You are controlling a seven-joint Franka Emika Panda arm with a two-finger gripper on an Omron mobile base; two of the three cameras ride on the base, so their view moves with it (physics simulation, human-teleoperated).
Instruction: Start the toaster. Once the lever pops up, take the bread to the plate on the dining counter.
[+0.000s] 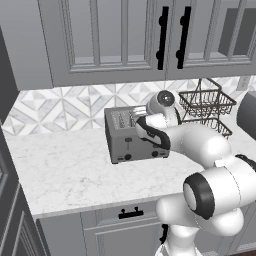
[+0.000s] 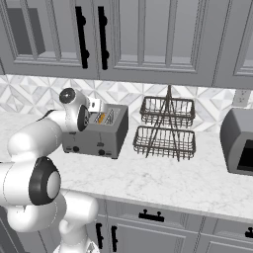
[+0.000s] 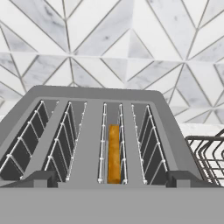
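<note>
You have the marble counter (image 1: 65,170) filling the lower left of the left base view, with the tiled backsplash (image 3: 109,43) across the top of the hand view. The toaster (image 1: 131,145) sits at the centre of the left base view, a boxy grey four-slot body with black knobs low on its front, and your arm's wrist and hand cover its right end there. In the right base view the toaster stands left of centre, just beside a two-tier wire basket rack (image 2: 165,129) at mid-frame. The gripper (image 2: 94,105) hangs over the toaster's top, and its jaws stand spread wide with nothing between them. In the hand view the bread (image 3: 114,153) stands on edge in the third slot from the left, below centre: a thin golden-orange strip, sunk between the wire guides.
</note>
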